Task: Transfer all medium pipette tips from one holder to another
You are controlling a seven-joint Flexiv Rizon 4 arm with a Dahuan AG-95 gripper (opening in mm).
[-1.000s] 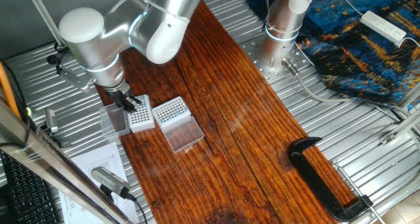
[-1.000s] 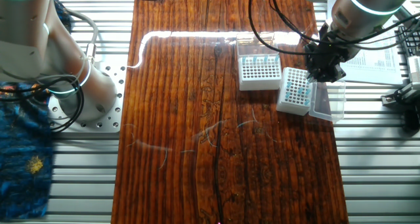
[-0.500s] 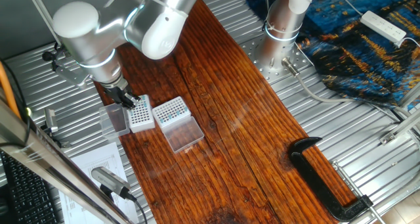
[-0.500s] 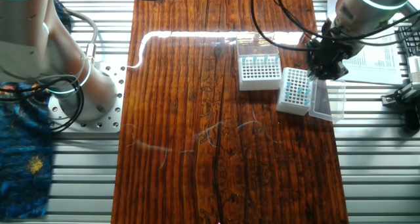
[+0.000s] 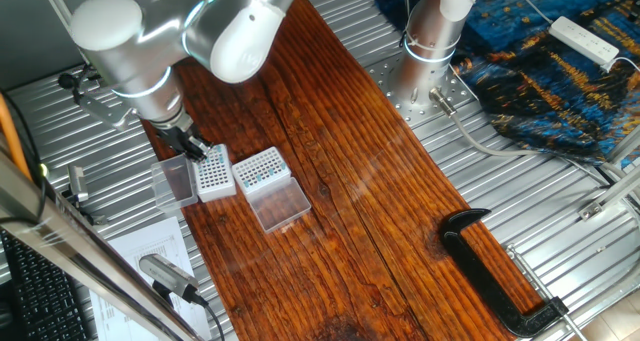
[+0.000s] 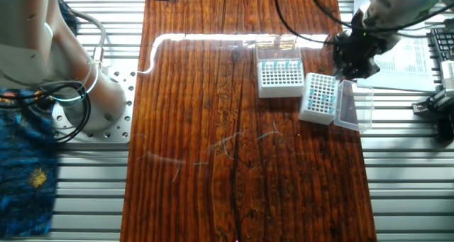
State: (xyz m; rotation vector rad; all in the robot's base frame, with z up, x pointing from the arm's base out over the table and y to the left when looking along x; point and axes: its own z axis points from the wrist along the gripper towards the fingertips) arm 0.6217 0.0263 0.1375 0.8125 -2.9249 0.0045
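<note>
The opaque white-sided rack (image 5: 213, 174) stands near the table's left edge, its smoky lid (image 5: 175, 182) open beside it. In the other fixed view its grid top (image 6: 319, 97) shows several teal pipette tips (image 6: 323, 93). The other rack (image 5: 260, 169) stands right next to it with its flat lid (image 5: 281, 206) open. It also shows in the other fixed view (image 6: 279, 76), with a few teal tips in its back row. My gripper (image 5: 192, 147) hangs just above the lid-side edge of the white rack (image 6: 346, 72). Its black fingers are close together, and no tip shows between them.
A black clamp (image 5: 500, 271) lies at the table's near right. Printed papers (image 5: 150, 246) and a grey tool (image 5: 168, 274) lie left of the racks. A second arm's base (image 5: 430, 41) stands on the metal surface, with a blue cloth (image 5: 560, 71) behind it.
My gripper and arm have risen a little and drawn back from the white rack's top. The racks and lids have not moved.
</note>
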